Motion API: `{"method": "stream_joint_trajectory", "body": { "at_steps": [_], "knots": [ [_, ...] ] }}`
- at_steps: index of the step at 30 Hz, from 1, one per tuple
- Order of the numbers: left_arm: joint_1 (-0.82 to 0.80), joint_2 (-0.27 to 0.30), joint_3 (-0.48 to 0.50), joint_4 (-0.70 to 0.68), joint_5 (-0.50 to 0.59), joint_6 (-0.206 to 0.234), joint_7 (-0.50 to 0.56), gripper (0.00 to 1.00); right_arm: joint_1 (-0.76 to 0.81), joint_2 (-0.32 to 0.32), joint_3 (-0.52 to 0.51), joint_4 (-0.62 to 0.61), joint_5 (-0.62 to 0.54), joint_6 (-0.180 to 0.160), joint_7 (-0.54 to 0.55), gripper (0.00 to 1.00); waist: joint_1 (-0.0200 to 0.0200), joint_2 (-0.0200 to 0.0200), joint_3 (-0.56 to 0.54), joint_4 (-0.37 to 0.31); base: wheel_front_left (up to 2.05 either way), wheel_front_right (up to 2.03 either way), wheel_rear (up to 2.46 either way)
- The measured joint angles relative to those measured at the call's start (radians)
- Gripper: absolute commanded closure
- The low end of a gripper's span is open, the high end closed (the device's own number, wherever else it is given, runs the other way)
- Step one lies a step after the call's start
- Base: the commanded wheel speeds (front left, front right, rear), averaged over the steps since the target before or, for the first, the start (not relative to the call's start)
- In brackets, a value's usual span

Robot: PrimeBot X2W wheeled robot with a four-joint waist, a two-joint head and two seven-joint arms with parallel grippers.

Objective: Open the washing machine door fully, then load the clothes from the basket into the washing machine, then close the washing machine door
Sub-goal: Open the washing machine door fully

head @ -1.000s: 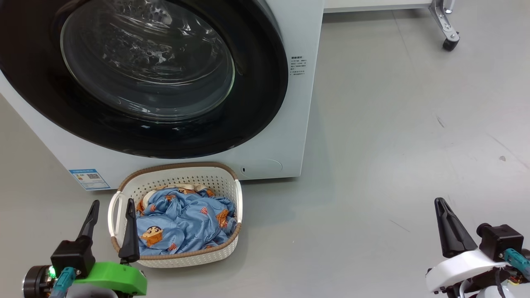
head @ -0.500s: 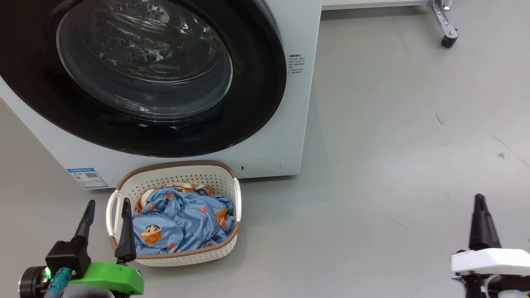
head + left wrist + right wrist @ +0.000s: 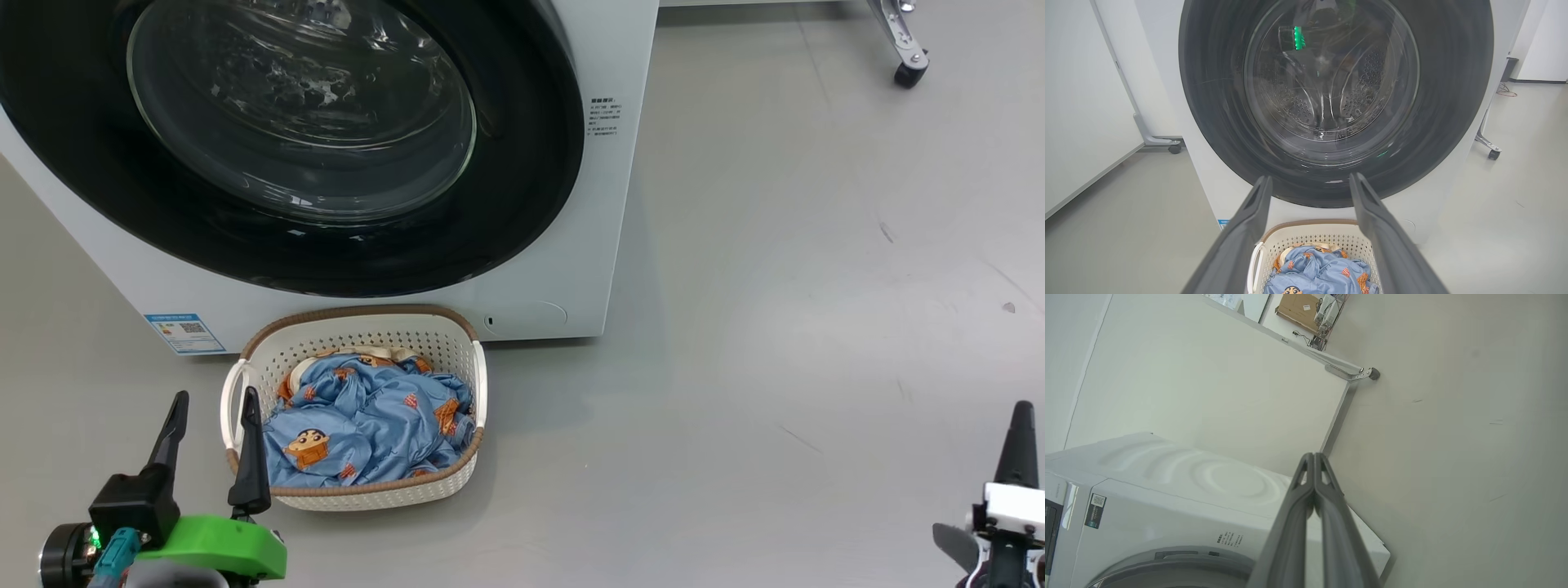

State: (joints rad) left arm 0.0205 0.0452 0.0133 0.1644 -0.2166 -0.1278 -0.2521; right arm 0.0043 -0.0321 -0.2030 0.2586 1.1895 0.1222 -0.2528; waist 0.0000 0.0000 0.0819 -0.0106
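The white washing machine (image 3: 563, 269) has its round washing machine door (image 3: 302, 139) shut: glossy black rim, bulging clear glass, dimpled steel drum (image 3: 1363, 77) behind. Just before it on the grey floor (image 3: 775, 327) sits the basket (image 3: 359, 320), cream perforated plastic with a brown woven-look rim, holding crumpled light blue clothes (image 3: 367, 416) printed with cartoon boys. The blue QR sticker (image 3: 185, 332) has print too small to read. The left claw (image 3: 215, 394) is spread and empty beside the basket; the right claw (image 3: 1022, 408) is clenched on nothing.
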Motion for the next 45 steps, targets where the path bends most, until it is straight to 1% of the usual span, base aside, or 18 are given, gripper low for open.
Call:
{"method": "stream_joint_trajectory", "body": {
  "at_steps": [4,8,14,18,26,37,43,45],
  "knots": [
    [0.000,0.000,-0.009,-0.003,-0.005,0.000,0.000,0.00,-0.026,-0.001,-0.024,0.004,0.137,0.000,0.000,1.00,0.0000,0.0000,0.007,0.008,0.00,0.00,0.00],
    [0.001,0.000,-0.011,-0.008,-0.005,0.000,0.000,0.00,-0.043,-0.008,-0.062,0.004,0.239,0.000,0.021,1.00,0.0000,0.0000,0.015,0.015,0.00,0.00,0.00],
    [0.002,0.000,-0.016,-0.014,-0.012,0.000,0.000,0.00,-0.063,-0.067,-0.099,0.004,0.309,0.000,0.072,1.00,0.0000,0.0000,0.033,0.022,0.00,0.00,0.00],
    [0.002,0.000,-0.020,-0.019,-0.013,0.000,0.000,0.00,-0.085,-0.081,-0.109,0.003,0.367,0.000,0.117,1.00,0.0000,0.0000,0.052,0.028,0.00,0.00,0.00],
    [0.002,0.003,-0.039,-0.038,-0.014,0.000,0.000,0.00,-0.147,-0.113,-0.123,-0.019,0.438,0.000,0.197,1.00,0.0000,0.0000,0.105,0.041,0.00,0.00,0.00],
    [-0.018,0.014,-0.042,-0.068,-0.015,0.000,0.000,0.00,-0.254,-0.160,-0.153,-0.040,0.478,0.000,0.262,1.00,0.0000,0.0000,0.195,0.076,0.00,0.00,0.00],
    [-0.033,0.014,-0.041,-0.080,-0.020,0.000,0.000,0.00,-0.321,-0.191,-0.145,-0.054,0.482,0.000,0.312,1.00,0.0001,0.0000,0.243,0.104,0.00,0.00,0.00],
    [-0.043,0.014,-0.041,-0.084,-0.020,0.000,0.000,0.00,-0.368,-0.204,-0.130,-0.058,0.482,0.000,0.339,1.00,0.0001,0.0000,0.270,0.115,0.00,0.00,0.00]
  ]
}}
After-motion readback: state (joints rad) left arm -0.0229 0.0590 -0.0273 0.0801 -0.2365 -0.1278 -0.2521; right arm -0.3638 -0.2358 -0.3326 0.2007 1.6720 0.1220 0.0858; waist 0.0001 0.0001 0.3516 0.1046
